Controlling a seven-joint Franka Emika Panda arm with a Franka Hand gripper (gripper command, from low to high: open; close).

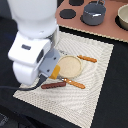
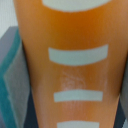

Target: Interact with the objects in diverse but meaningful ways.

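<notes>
The white Franka arm (image 1: 32, 42) is filling the exterior view's left, leaning down over a pale woven placemat (image 1: 95, 80) that is lying on a dark tabletop (image 1: 115, 100). Beyond the mat, a brown board (image 1: 75, 17) is carrying a grey pot (image 1: 93, 13), with a tan bowl (image 1: 123, 17) showing at the frame's edge. On the mat, the round tan plate (image 1: 70, 65) is sitting near the middle, with an orange-handled utensil (image 1: 87, 58) lying on its far side toward the exterior view's right and another orange-handled utensil (image 1: 74, 83) lying just in front of it. The red-brown sausage (image 1: 53, 85) is resting on the mat beside that nearer utensil, just below the gripper (image 1: 54, 71). The gripper is holding the ridged yellow-orange bread loaf (image 1: 56, 71) in the air, which is showing only as a small orange piece between the grey fingers, just beside the plate's rim on the exterior view's left. In the wrist view the loaf (image 2: 70, 65) is filling nearly the whole picture, an orange surface crossed by pale bars, with a grey finger pad (image 2: 12, 80) pressing against one flank. No brand, label or readable writing is showing on anything.
</notes>
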